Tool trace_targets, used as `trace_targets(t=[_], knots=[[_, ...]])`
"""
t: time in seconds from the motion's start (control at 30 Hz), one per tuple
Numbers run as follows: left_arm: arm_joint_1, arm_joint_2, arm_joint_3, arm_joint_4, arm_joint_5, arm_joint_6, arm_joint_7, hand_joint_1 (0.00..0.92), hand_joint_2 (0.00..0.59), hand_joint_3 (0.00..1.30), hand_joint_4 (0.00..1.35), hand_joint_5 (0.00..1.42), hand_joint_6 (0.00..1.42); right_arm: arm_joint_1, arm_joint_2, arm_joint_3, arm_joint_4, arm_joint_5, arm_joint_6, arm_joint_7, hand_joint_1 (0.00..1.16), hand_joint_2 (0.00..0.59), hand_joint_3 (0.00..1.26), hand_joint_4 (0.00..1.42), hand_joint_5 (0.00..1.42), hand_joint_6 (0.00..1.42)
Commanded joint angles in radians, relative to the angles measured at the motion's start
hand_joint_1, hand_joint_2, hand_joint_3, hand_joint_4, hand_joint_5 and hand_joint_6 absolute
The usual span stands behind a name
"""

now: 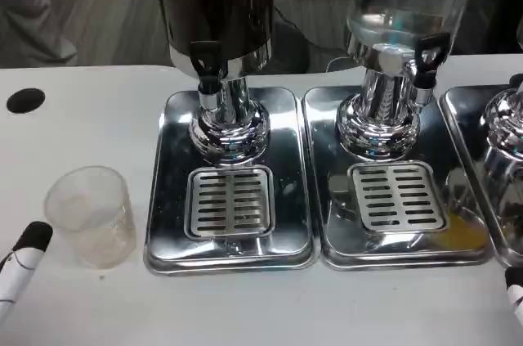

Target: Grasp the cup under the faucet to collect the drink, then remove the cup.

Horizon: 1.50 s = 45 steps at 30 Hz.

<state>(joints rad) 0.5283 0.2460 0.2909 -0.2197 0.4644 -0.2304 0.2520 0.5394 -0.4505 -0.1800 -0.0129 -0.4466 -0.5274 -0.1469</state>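
A clear plastic cup [90, 213] stands upright on the white table, left of the left drip tray [172, 223] and not under any faucet. The dark dispenser's black faucet [206, 68] hangs over the tray's slotted grate [230, 201]. Of my left hand [20, 264] just a black-tipped finger shows at the bottom left corner; it is stretched out, apart from the cup and holding nothing. A small tip of my right hand [515, 293] shows at the bottom right edge, too little to tell how it lies.
A clear-tank dispenser [400, 2] with its own faucet [425, 56] and tray [396, 199] stands to the right, with a third tray [490, 166] at the right edge. A black hole [24, 100] sits in the table at the far left.
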Motion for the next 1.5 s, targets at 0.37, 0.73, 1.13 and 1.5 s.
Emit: trace_targets(t=[0.37,0.73,1.13,1.5], knots=[[-0.153,0.068,-0.092,0.029,0.173,0.215,-0.057,0.109,0.043,0.06,0.02,0.19,0.33,0.031,-0.004,-0.004,-0.014,0.021,-0.050,0.015,0.25,0.446,0.11,0.00,0.00,0.00],[-0.236,0.097,-0.194,0.046,0.277,0.353,-0.077,0.217,0.039,0.11,0.07,0.27,0.37,0.058,-0.013,-0.027,0.002,0.057,-0.093,0.019,0.24,0.449,0.12,0.00,0.00,0.00],[-0.307,0.119,-0.267,0.099,0.305,0.441,-0.108,0.208,0.037,0.15,0.13,0.32,0.43,0.069,-0.011,-0.043,0.016,0.077,-0.133,0.030,0.23,0.449,0.14,0.00,0.00,0.00],[-0.351,0.139,-0.316,0.128,0.313,0.478,-0.113,0.194,0.053,0.26,0.25,0.42,0.50,0.074,-0.010,-0.053,0.025,0.076,-0.154,0.035,0.23,0.449,0.13,0.00,0.00,0.00]])
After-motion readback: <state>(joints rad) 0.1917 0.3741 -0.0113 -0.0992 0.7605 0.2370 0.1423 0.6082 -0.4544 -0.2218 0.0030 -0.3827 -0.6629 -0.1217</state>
